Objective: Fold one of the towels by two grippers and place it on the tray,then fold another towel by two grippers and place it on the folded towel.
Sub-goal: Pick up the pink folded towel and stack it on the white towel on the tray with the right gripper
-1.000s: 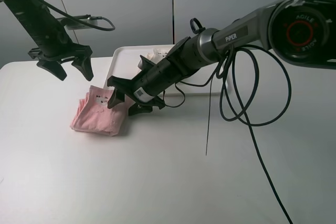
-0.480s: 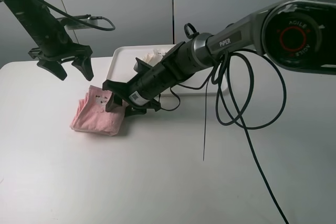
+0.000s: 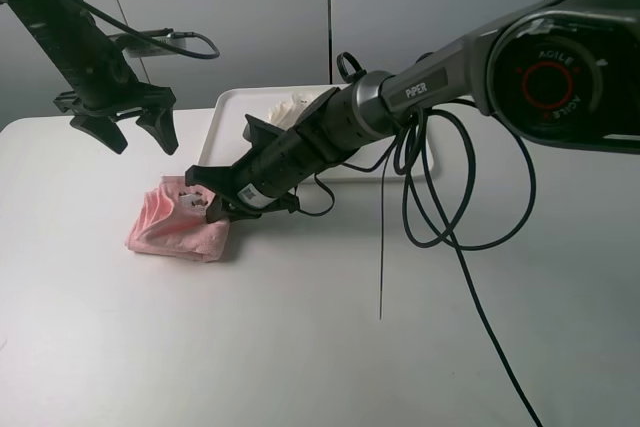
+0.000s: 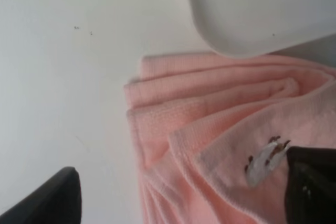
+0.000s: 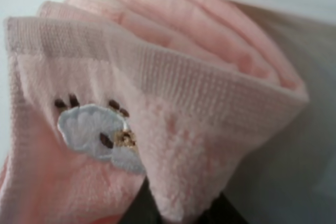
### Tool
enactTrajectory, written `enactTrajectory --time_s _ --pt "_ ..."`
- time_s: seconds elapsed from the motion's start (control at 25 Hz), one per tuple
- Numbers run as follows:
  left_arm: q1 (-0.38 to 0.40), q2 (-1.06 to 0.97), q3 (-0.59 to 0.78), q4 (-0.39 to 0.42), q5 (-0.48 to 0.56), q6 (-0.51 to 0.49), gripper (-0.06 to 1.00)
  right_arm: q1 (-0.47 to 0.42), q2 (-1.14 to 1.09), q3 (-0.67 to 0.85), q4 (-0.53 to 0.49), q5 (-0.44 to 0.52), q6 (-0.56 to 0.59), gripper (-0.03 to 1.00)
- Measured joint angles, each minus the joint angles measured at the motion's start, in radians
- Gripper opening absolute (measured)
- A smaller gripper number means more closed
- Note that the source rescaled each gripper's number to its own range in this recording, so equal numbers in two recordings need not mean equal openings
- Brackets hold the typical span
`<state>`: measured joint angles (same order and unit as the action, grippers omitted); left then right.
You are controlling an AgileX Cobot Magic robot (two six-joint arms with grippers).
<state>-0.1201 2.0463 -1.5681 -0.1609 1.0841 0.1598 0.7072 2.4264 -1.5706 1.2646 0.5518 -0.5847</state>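
Cream towel (image 3: 290, 107) lies in the tray (image 3: 225, 117); right claw (image 3: 208, 203) pinches pink towel (image 3: 165, 227); left claw (image 3: 125, 127) gapes.

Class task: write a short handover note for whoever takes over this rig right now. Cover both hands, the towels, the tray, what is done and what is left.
Left hand: open, empty, raised behind the pink towel.
Right hand: shut on the pink towel's right edge by its patch.
Pink towel: folded, on the table in front of the tray.
Cream towel: on the tray, partly hidden.
Left: place the pink towel on the cream one.
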Motion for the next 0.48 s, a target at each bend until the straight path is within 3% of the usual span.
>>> enactTrajectory --time_s 0.16,0.28,0.48 --pt "0.000 0.000 0.000 0.000 0.000 0.003 1.00 0.000 -0.033 0.000 -0.083 0.023 -0.002 0.07" --pt "0.000 0.000 0.000 0.000 0.004 0.020 1.00 0.000 -0.091 0.000 -0.201 0.056 0.017 0.07" --pt "0.021 0.000 0.000 -0.017 0.013 0.025 1.00 -0.011 -0.210 0.000 -0.514 0.154 0.173 0.07"
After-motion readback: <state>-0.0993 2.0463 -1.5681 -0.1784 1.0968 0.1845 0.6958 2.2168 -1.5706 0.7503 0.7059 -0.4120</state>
